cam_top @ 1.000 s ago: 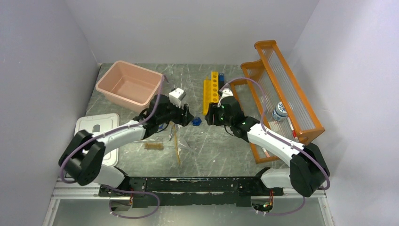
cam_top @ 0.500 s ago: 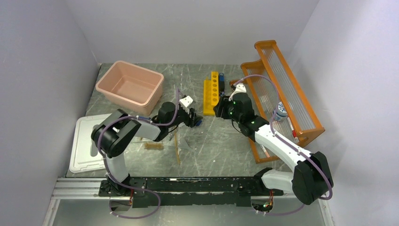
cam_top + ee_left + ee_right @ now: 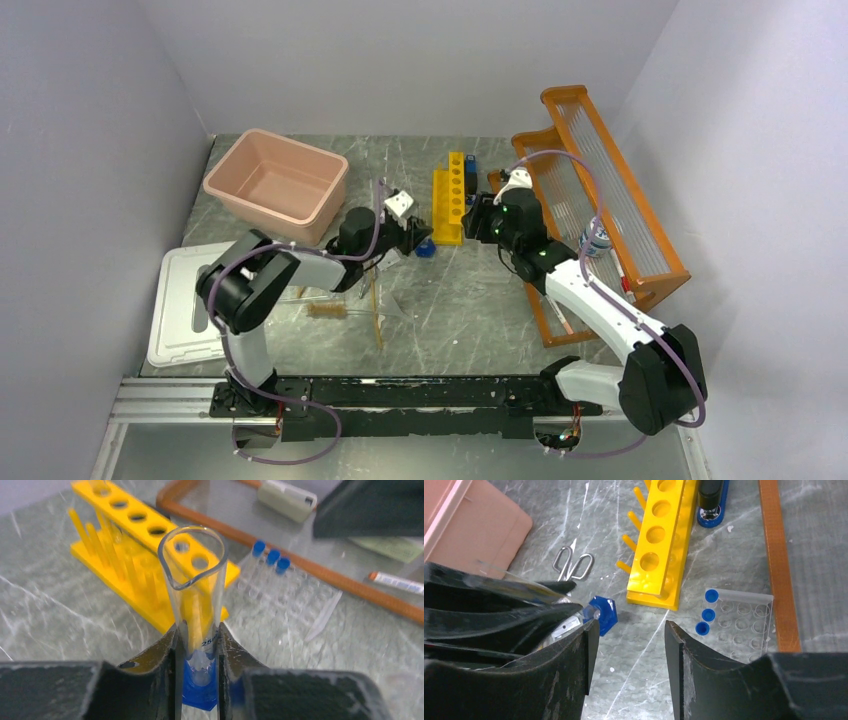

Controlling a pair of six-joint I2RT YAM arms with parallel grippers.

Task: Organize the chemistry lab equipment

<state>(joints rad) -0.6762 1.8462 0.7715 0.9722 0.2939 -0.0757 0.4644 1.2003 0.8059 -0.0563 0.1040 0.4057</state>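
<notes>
My left gripper (image 3: pixel 196 636) is shut on a clear glass measuring cylinder (image 3: pixel 194 590), gripping it just above its blue hexagonal base (image 3: pixel 603 614). The spouted mouth points up. In the top view the left gripper (image 3: pixel 413 238) sits mid-table, with the blue base (image 3: pixel 425 250) at its tip. My right gripper (image 3: pixel 631 630) is open and holds nothing; it hovers beside the blue base. Metal scissors (image 3: pixel 572 565) lie past the left fingers. Three small blue caps (image 3: pixel 707 612) sit in a clear tray (image 3: pixel 746 617). A wire brush (image 3: pixel 327 310) and amber tubing (image 3: pixel 377 312) lie nearer the arm bases.
The pink tub (image 3: pixel 277 185) stands at the back left, and its white lid (image 3: pixel 190 300) lies by the left wall. The big orange rack (image 3: pixel 600 200) leans at the right with a small white jar (image 3: pixel 596 238) on it. A dark bottle (image 3: pixel 713 500) stands to the right of the yellow rack.
The left jaws have closed on the cylinder, and the left arm has folded in toward it. The right gripper has drawn back toward the orange rack.
</notes>
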